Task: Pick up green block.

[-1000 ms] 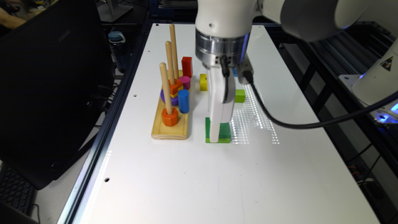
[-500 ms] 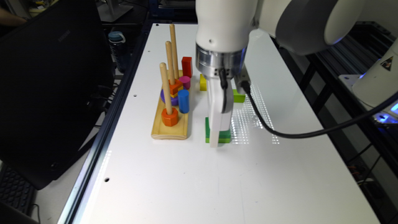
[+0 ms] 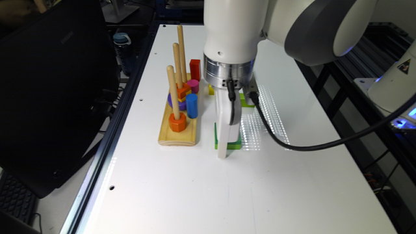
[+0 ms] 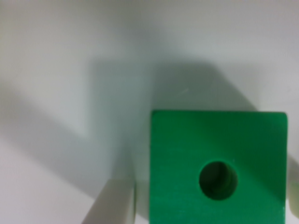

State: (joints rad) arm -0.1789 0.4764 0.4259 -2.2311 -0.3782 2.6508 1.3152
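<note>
- One wooden peg board point(image 3: 178, 138) serves as landmark; it lies on the white table point(image 3: 195, 195), its three upright pegs carrying an orange nut point(image 3: 177, 123) and other coloured rings.
- Just beside the peg board, toward the exterior view's right, lies the green block point(image 3: 234, 144), flat on the table, its round hole facing up.
- Over that block stands the gripper point(image 3: 224, 143), lowered close to the table, probably so that it can close on the block's sides.
- From the wrist, the gripper looks spread: one finger point(image 4: 114, 205) sits just outside the block's edge, apart from it; nothing is grasped yet.
</note>
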